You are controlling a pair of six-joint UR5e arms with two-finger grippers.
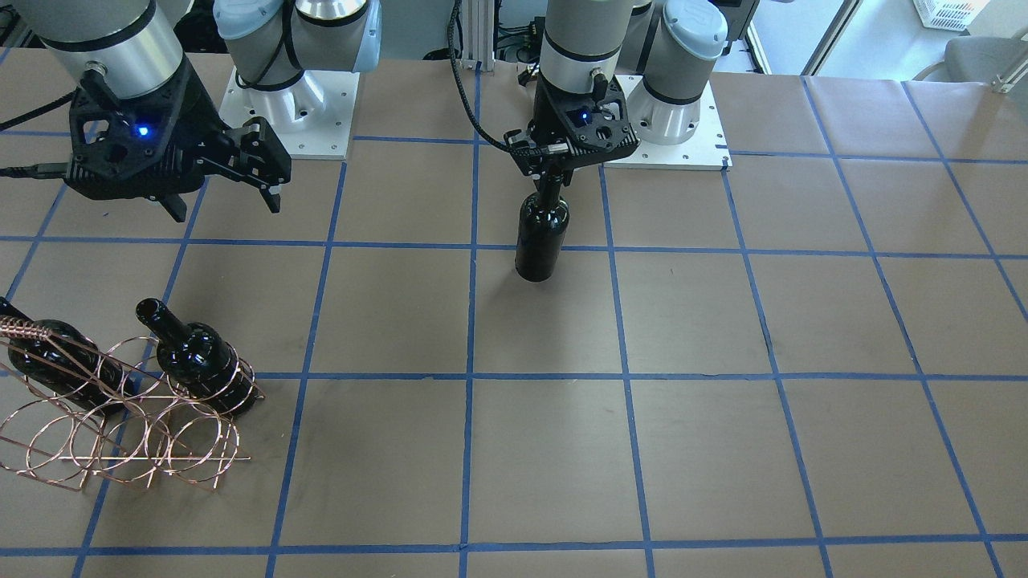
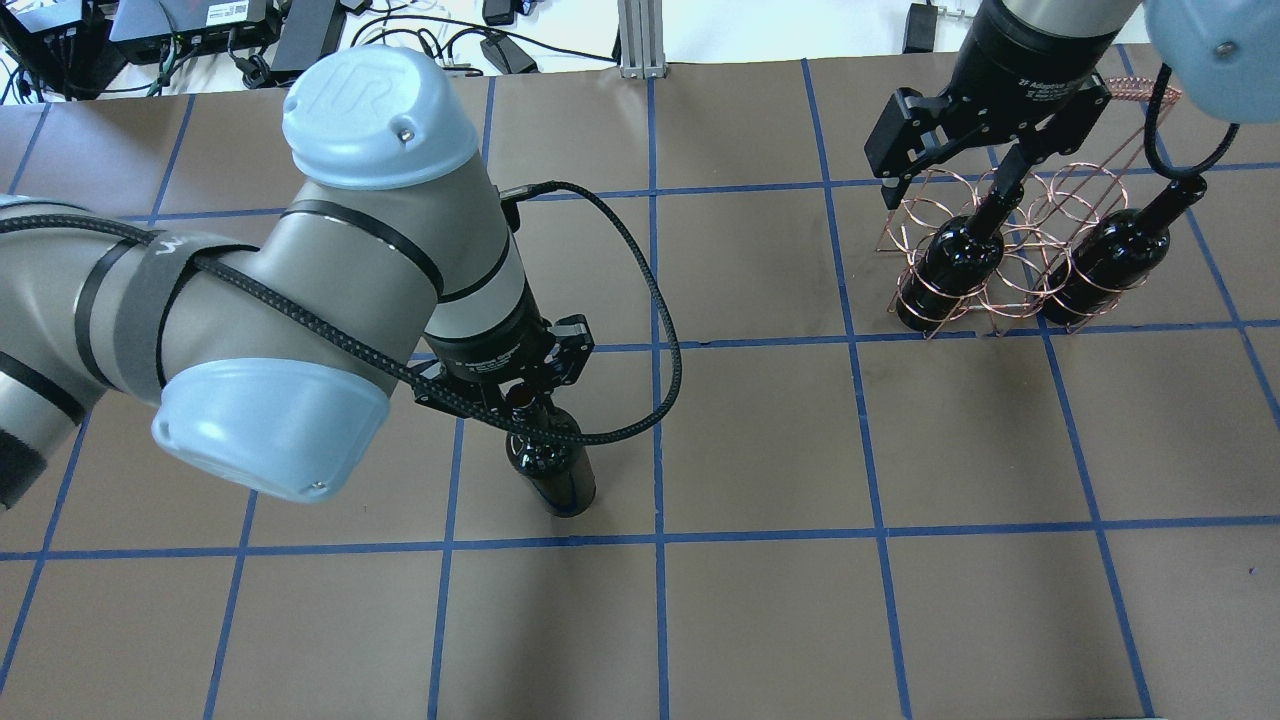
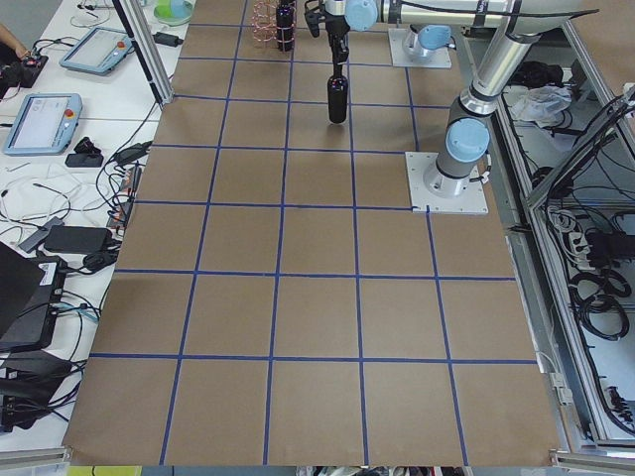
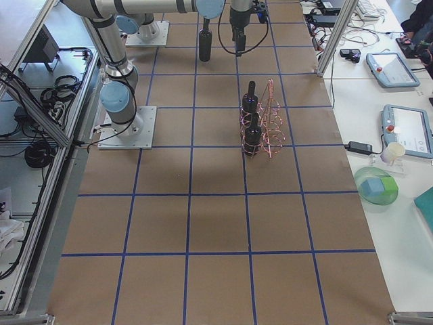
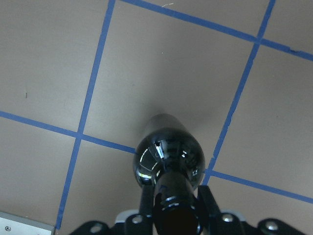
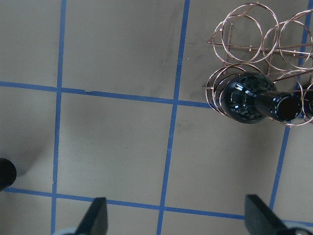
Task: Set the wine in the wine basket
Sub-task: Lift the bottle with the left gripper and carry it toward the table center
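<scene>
A brown table [image 1: 723, 321] is marked into squares by blue tape [image 1: 471, 321]. White benches [image 3: 89, 109] with pendants [image 3: 40, 121] run along one side, and cables [image 3: 595, 297] hang in the frame behind the robot.

The left arm [image 2: 300, 280] reaches over the middle of the table with its wrist pointing straight down. The left gripper [image 1: 554, 172] is clamped on the neck of an upright bottle [image 1: 542, 237], near that arm's base plate and well apart from the basket [image 1: 120, 433]. It cannot be told whether the bottle's base touches the table.

The right arm [image 2: 1040, 30] hangs near the basket on the robot's right. The right gripper [image 1: 225, 201] has its fingers [image 6: 95, 218] spread wide and holds nothing.

There are three bottles in all: the one in the left gripper, and two racked bottles [image 1: 197, 353] standing upright in neighbouring loops of the basket, necks up. There is one basket, and there are two arms.
</scene>
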